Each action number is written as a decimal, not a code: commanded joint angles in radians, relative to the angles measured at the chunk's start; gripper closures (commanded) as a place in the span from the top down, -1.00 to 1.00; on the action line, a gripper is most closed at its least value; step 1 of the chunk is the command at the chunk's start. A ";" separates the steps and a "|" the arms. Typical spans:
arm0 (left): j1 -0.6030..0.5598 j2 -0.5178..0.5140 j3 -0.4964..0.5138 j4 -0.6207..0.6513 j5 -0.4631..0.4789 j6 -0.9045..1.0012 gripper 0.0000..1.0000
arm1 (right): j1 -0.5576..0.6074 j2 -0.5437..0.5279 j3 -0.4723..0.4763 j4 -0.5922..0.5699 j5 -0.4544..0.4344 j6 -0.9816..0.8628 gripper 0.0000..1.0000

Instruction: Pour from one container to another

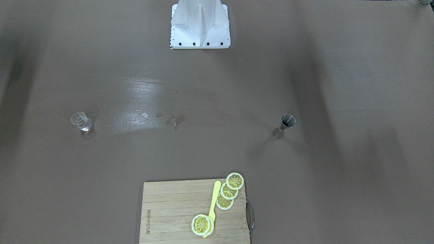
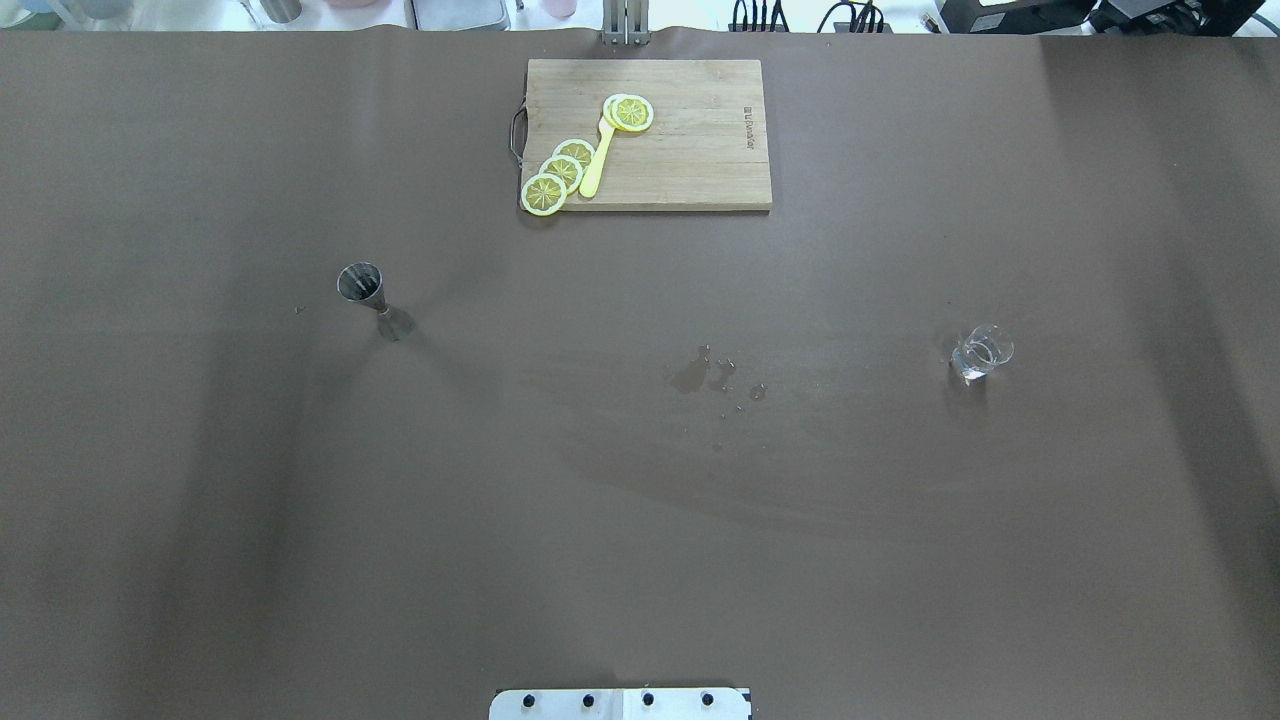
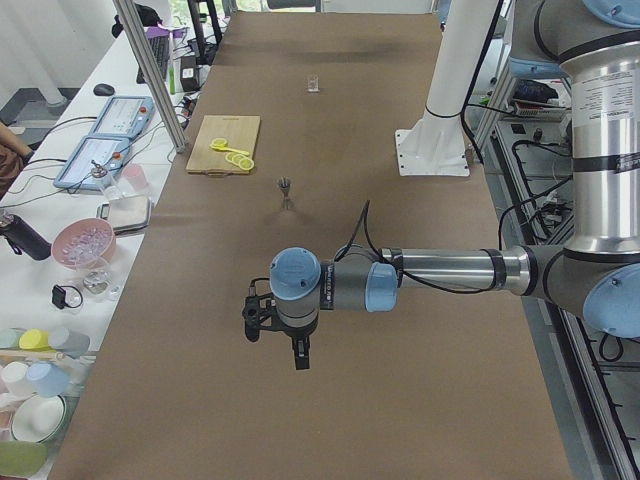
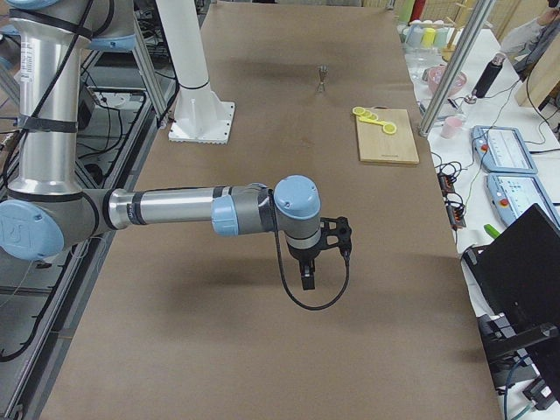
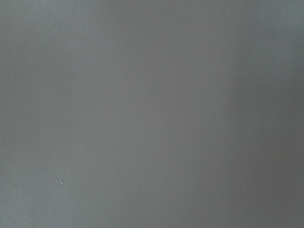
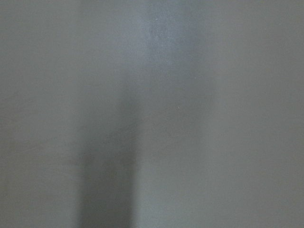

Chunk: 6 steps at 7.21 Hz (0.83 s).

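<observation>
Nearest the robot, the white mounting plate (image 2: 620, 704) is sitting at the edge of the brown table (image 2: 640, 560). The left gripper (image 3: 299, 358) is hanging above bare table on its side, pointing down and holding nothing; it is showing in a side view only, so I cannot tell whether its claw is open or closed. The right gripper (image 4: 308, 278) is hovering the same way over the opposite end, also empty, and its claw state cannot be told either. Both wrist cameras are showing only blurred grey-brown surface.

Further out, around mid-table, a small wet spill (image 2: 700, 375) with scattered drops is lying on the cover. To the robot's left of it a steel jigger (image 2: 365, 290) is standing upright; well apart, on the robot's right, a small clear glass beaker (image 2: 980, 352) is standing upright too. Neither gripper is touching either vessel.

At the far edge a wooden cutting board (image 2: 690, 150) is lying flat, carrying yellow lemon slices (image 2: 560, 172) and a yellow knife (image 2: 597, 160) that is resting beside and partly under them
</observation>
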 commanded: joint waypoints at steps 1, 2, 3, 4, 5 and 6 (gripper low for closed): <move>0.000 -0.001 0.002 -0.002 0.001 -0.001 0.98 | -0.008 -0.004 -0.001 0.058 0.003 -0.006 1.00; 0.000 -0.001 0.001 -0.001 -0.001 -0.001 0.98 | -0.015 0.005 -0.001 0.058 0.006 -0.079 1.00; 0.000 -0.002 -0.001 0.001 -0.002 -0.005 0.98 | -0.023 0.005 -0.005 0.056 0.008 -0.147 1.00; 0.000 -0.004 -0.001 0.001 -0.002 -0.007 0.98 | -0.023 0.006 -0.008 0.056 0.015 -0.210 1.00; 0.009 -0.007 -0.002 0.001 -0.002 -0.007 0.98 | -0.032 0.009 -0.012 0.058 0.015 -0.300 1.00; 0.015 -0.007 -0.007 0.002 -0.004 -0.008 0.98 | -0.047 0.011 -0.012 0.058 0.040 -0.313 1.00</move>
